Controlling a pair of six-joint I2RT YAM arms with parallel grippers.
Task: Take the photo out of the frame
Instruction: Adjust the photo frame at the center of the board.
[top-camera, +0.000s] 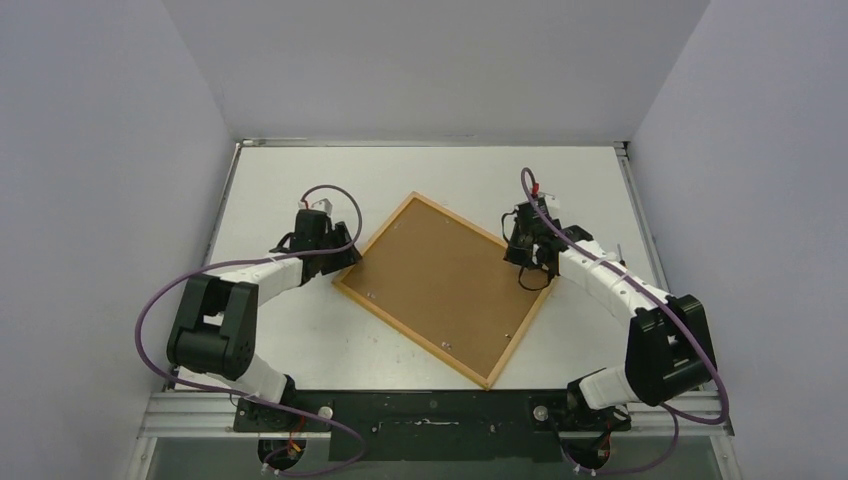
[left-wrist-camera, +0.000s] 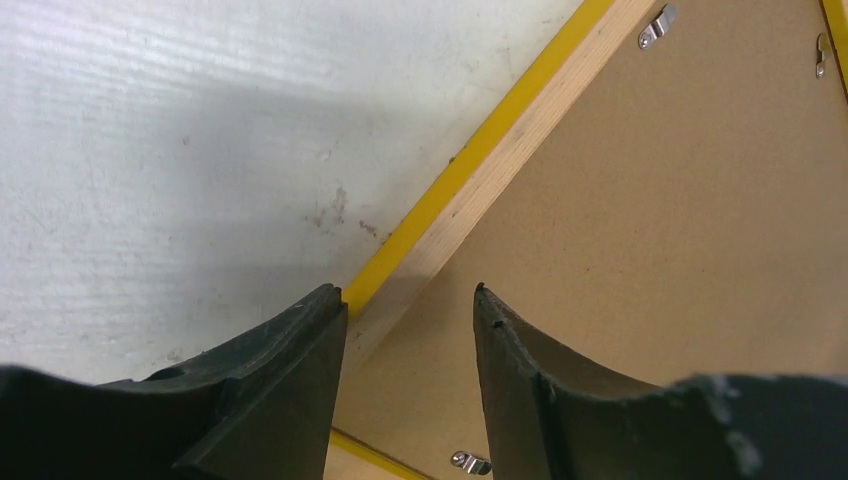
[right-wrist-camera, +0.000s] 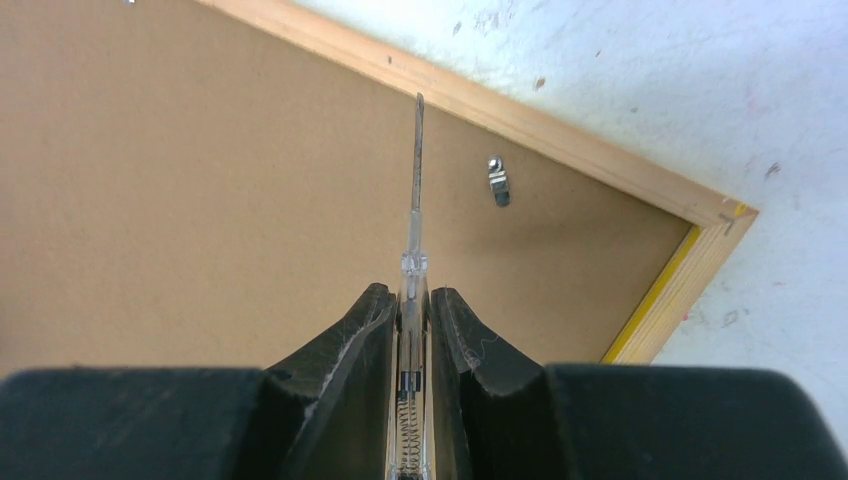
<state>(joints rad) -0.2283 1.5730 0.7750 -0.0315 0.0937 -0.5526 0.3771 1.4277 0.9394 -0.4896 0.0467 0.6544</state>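
The frame (top-camera: 445, 285) lies face down on the table, brown backing up, turned like a diamond. The photo is hidden under the backing. My left gripper (top-camera: 350, 256) is open at the frame's left corner; in the left wrist view (left-wrist-camera: 410, 295) its fingers straddle the wood rim (left-wrist-camera: 500, 160) and yellow edge. My right gripper (top-camera: 519, 259) is shut on a thin clear-handled screwdriver (right-wrist-camera: 415, 200) over the frame's right side. The screwdriver's tip points near the rim, left of a metal tab (right-wrist-camera: 497, 182).
More metal tabs sit on the backing (left-wrist-camera: 655, 25) (left-wrist-camera: 470, 462). The white table (top-camera: 300, 330) is boxed in by grey walls at the left, right and back. The frame's near corner lies close to the table's front edge (top-camera: 487, 382).
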